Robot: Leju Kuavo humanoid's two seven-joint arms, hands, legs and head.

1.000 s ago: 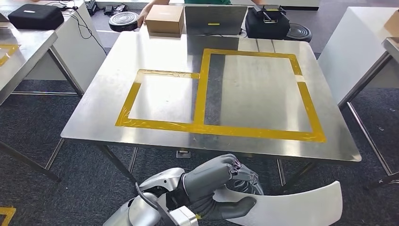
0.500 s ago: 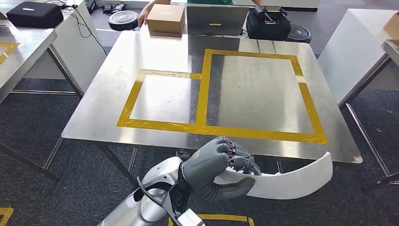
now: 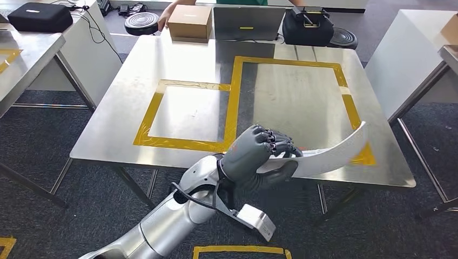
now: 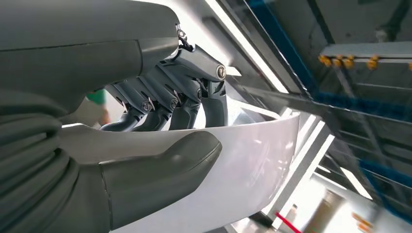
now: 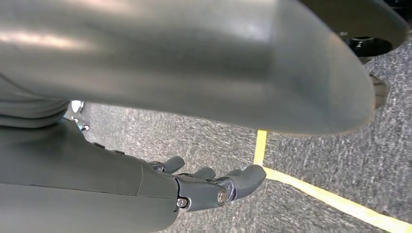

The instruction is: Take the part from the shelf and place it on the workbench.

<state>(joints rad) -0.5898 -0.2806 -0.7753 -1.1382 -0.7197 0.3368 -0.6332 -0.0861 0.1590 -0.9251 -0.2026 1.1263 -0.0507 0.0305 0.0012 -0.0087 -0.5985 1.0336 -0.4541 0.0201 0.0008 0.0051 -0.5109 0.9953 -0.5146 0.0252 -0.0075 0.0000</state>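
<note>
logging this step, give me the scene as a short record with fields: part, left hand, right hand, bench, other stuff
part: curved white part, held above the bench's near right edge, not set down
left hand: left hand grips one end of the part, thumb under, fingers over
right hand: right hand hangs over grey carpet, holds nothing, fingers loosely extended
bench: steel bench with two yellow tape rectangles, both bare
other stuff: cardboard box and black bag at the far edge
</note>
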